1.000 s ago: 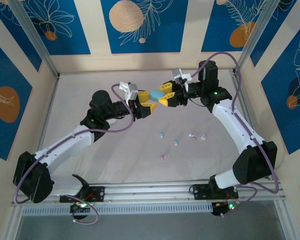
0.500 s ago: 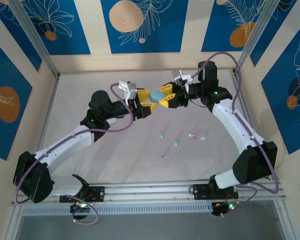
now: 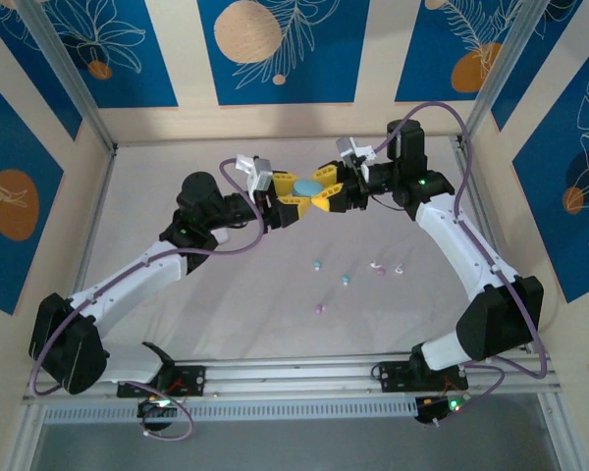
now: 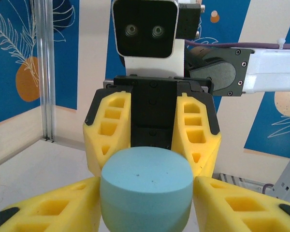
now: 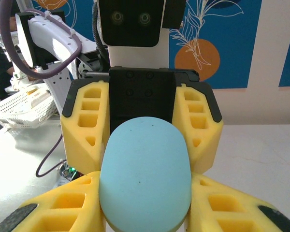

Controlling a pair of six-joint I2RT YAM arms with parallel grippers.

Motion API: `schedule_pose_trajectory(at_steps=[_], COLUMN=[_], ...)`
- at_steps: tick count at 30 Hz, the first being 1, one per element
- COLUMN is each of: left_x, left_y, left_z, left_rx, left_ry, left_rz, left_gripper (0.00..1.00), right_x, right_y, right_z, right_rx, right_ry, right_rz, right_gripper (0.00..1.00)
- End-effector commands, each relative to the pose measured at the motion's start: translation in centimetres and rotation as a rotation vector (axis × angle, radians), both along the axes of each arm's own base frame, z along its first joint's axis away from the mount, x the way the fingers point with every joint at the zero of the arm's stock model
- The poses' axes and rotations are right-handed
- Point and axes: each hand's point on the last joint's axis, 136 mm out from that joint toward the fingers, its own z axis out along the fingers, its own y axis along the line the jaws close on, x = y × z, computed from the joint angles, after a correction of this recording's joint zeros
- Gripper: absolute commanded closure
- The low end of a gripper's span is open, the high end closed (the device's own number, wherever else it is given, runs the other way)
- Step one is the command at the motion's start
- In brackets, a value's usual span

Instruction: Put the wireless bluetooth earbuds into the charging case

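A pale blue oval charging case (image 3: 307,186) is held above the table at the back, between the two grippers. My left gripper (image 3: 291,196) comes at it from the left and is part open, its yellow fingers on both sides of the case (image 4: 146,188) but not closed on it. My right gripper (image 3: 323,188) grips the other end, shut on the case (image 5: 145,179). The case lid looks closed. Several tiny earbuds lie on the table nearer the arms: a blue earbud (image 3: 316,265), another blue earbud (image 3: 345,280), a pink earbud (image 3: 320,308) and two pale ones (image 3: 378,267), (image 3: 400,268).
The white table (image 3: 177,186) is fenced by aluminium posts (image 3: 69,88) and patterned walls. A white basket (image 5: 24,108) stands beyond the table in the right wrist view. Both arms arch inward over the table's middle.
My left gripper has barely moved, still at the blue case. The right gripper and the earbuds have stayed put.
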Motion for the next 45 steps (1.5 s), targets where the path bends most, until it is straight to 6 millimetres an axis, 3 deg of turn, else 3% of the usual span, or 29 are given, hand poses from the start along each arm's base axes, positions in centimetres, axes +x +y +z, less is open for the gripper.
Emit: schedule_pose_trajectory(at_steps=[1, 19, 26, 37, 45], left_x=[-1.06, -1.31, -1.48, -1.42, -1.45], left_y=[-0.18, -0.48, -0.55, -0.76, -0.77], left_z=[1.19, 1.34, 1.33, 1.24, 1.02], left_rx=[-0.004, 0.006, 0.009, 0.016, 0.023], left_ry=[-0.054, -0.055, -0.058, -0.049, -0.051], left_rz=[-0.029, -0.059, -0.07, -0.082, -0.083], left_gripper=[0.48, 0.59, 0.51, 0.54, 0.47], right_x=[-0.15, 0.01, 0.08, 0.05, 0.08], right_y=[-0.04, 0.11, 0.12, 0.09, 0.09], right_z=[1.05, 1.14, 1.21, 1.11, 1.14], right_rx=[0.011, 0.012, 0.011, 0.011, 0.011], right_ry=[-0.013, 0.001, 0.009, 0.01, 0.008], right_rz=[0.008, 0.011, 0.012, 0.012, 0.012], right_gripper=[0.67, 0.66, 0.66, 0.66, 0.66])
